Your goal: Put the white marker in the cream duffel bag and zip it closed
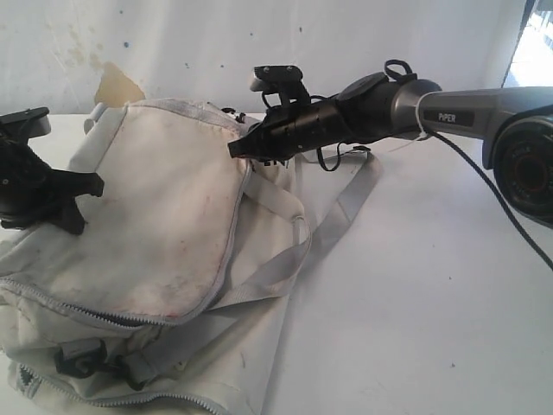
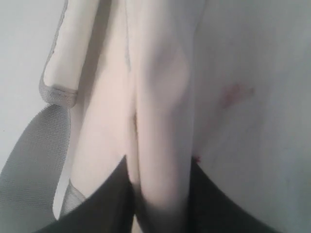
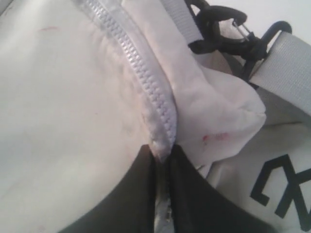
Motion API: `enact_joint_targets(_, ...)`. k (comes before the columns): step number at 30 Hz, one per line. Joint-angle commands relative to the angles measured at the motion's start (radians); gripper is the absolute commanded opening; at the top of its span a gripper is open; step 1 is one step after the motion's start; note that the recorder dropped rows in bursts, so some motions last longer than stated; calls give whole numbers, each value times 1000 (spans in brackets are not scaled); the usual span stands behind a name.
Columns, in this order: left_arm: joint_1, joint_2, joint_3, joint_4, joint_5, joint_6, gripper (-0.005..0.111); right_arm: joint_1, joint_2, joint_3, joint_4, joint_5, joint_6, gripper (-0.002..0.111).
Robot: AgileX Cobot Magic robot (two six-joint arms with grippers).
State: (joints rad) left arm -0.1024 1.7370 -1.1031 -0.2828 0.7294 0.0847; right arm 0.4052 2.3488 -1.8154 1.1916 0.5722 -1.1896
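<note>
1. Right gripper (image 3: pixel 163 151) is clenched on the cream duffel bag (image 1: pixel 173 216). Its two dark fingers (image 3: pixel 131 194) pinch the end of the pale grey zipper (image 3: pixel 146 77) along the bag's raised edge.
2. Left gripper (image 2: pixel 160 164) is closing on the bag too, its fingers either side of an upstanding fold of off-white cloth. It sits at the opposite end of the bag from the right gripper.
3. Between the two grippers the bag lies slumped on the white surface (image 1: pixel 415 303). It shows a broad, soft flap of stained cream fabric edged with grey zipper teeth.
4. Faint reddish marks (image 2: pixel 234 92) smudge the cloth just beyond the left gripper, and smaller red specks show close beside the right gripper's fingertips.
5. Light grey straps (image 1: pixel 346 203) trail out from beneath the right gripper across the surface. Black clips (image 3: pixel 228 36) join them a little past that gripper's fingers.
6. Part of a black logo (image 3: pixel 284 189) is printed on the bag's side panel next to the right gripper.
7. Well apart from the left gripper, on the nearer part of the bag, a black buckle (image 1: pixel 82 359) sits beside a second line of zipper teeth.
</note>
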Motion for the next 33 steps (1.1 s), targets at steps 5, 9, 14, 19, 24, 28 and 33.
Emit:
enact_joint_targets(5,0,2,-45,6,1,107,0,2,-11,-5,-193,14,119,0)
enact_joint_targets(9,0,2,-73,6,57,107,0,2,-25,-9,-369,14,272,0)
enact_joint_targets(14,0,2,-95,6,62,121,0,-7,-57,-9,-546,57,470,0)
enact_joint_targets(19,0,14,-178,6,122,121,0,-49,-105,-9,-636,181,617,0)
enact_joint_targets(24,0,53,-288,3,140,104,0,-94,-143,-9,-745,316,777,0)
enact_joint_targets(28,0,105,-390,-23,148,95,0,-126,-181,21,-843,369,883,0)
enact_joint_targets(33,0,198,-546,-116,176,127,0,-158,-252,121,-859,369,905,0)
